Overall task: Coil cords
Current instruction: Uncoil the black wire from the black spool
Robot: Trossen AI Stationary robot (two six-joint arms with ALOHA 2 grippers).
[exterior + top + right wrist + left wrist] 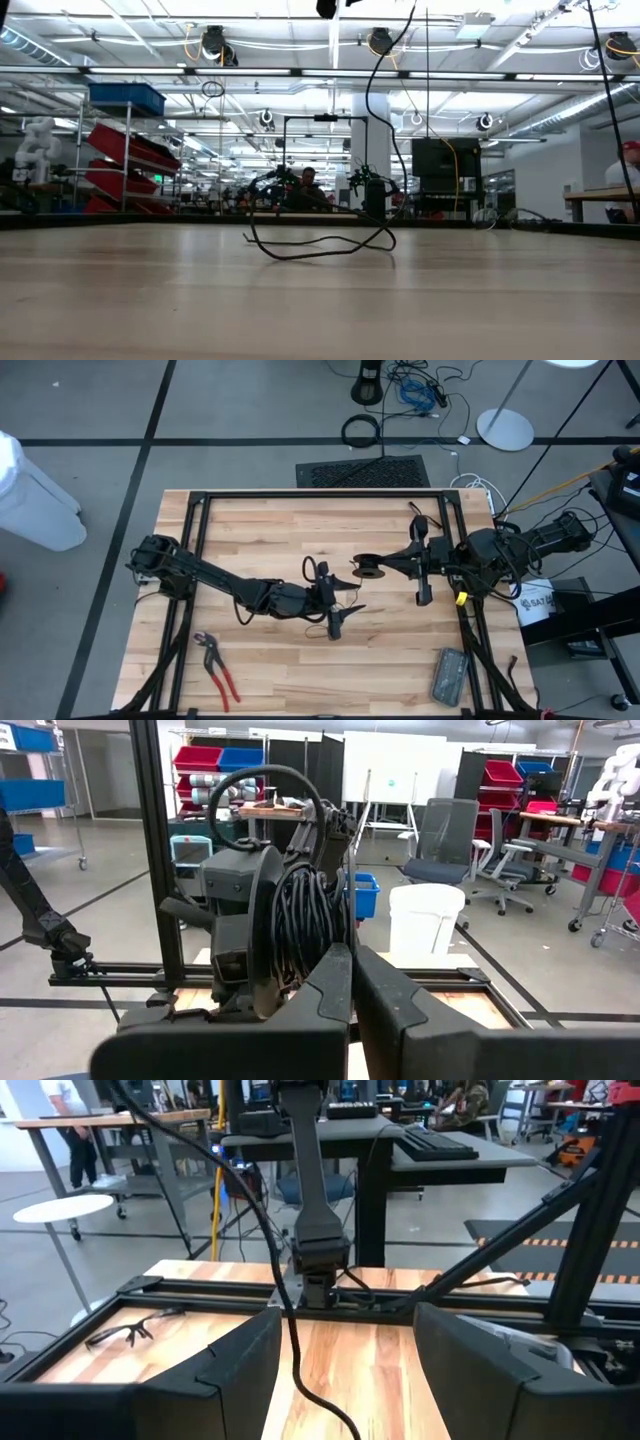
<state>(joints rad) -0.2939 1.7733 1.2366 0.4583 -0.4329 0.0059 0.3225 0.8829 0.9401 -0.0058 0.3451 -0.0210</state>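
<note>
The cord is a thin black line. Part of it is wound into a coil (pixel 300 935) on a dark reel (pixel 368 568) held in the air above the table's middle, at the tip of my shut right gripper (pixel 352 965). From there the cord hangs down (pixel 385 110) and a slack loop (pixel 320 250) lies on the table. My left gripper (pixel 345 1330) stands open near the middle (pixel 343 600). One strand of the cord (pixel 290 1330) runs between its fingers without touching either. My right gripper is shut at the near side of the coil (pixel 325 955), coming in level from the table's right. Its fingers hold the reel. The coil is lifted clear, with the free cord hanging slack.
Red-handled pliers (pixel 215 665) lie near the front left, a grey box (pixel 450 675) near the front right, and safety glasses (pixel 130 1330) by the far right rail. A black frame (pixel 300 495) rims the table.
</note>
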